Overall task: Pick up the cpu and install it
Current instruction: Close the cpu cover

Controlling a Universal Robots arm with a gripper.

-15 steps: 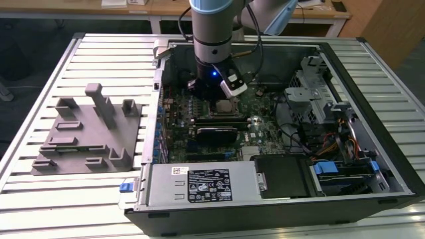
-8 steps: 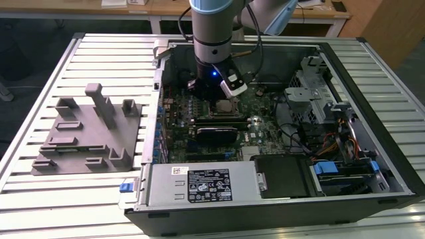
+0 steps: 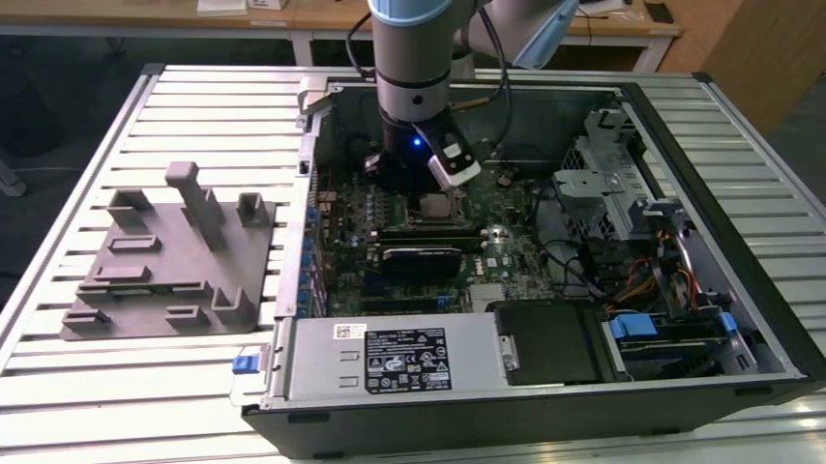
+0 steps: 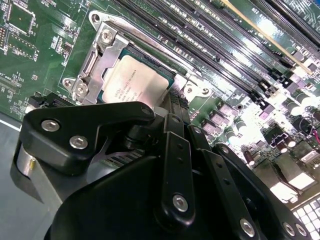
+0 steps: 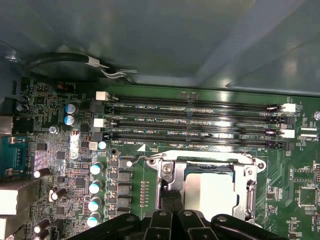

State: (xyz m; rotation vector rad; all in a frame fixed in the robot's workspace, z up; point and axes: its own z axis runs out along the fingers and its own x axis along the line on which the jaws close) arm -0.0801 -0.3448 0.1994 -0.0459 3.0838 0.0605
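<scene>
The cpu (image 4: 132, 80) is a small square chip with a pale silvery top. It lies flat inside the metal-rimmed socket frame (image 4: 95, 60) on the green motherboard of an open computer case. It also shows in the first wrist view, cpu (image 5: 210, 195), and in the exterior view, cpu (image 3: 442, 204). My gripper (image 4: 172, 107) hangs just above the socket at one edge of the chip, its black fingers (image 5: 167, 200) drawn together. It is shut with nothing held between them. The gripper's body hides part of the socket.
Memory slots (image 5: 195, 120) run beside the socket. A grey moulded fixture (image 3: 162, 251) with upright blocks sits on the slatted table at the exterior view's left. Inside the case (image 3: 775, 319) stand a power supply (image 3: 387, 358), a drive cage (image 3: 606, 184) and cables.
</scene>
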